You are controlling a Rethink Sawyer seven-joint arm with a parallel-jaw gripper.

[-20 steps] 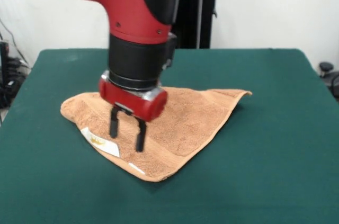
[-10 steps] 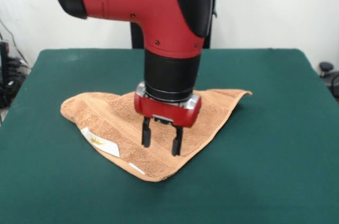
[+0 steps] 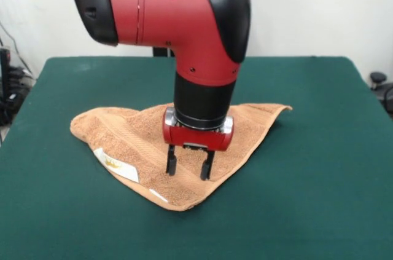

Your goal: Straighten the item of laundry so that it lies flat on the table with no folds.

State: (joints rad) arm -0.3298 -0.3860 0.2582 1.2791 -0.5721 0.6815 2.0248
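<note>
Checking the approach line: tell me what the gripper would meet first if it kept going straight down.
Probably the towel: the open gripper points down over its folded part, with the table beneath.

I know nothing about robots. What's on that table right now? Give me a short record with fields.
table: dark green top, much bigger than the towel
towel: orange-tan terry, folded into a rough triangle, not flat
tag: white, on the towel's near-left edge
arm: red and black, coming down over the towel
gripper, jaws open, pointing down at the towel's middle
</note>
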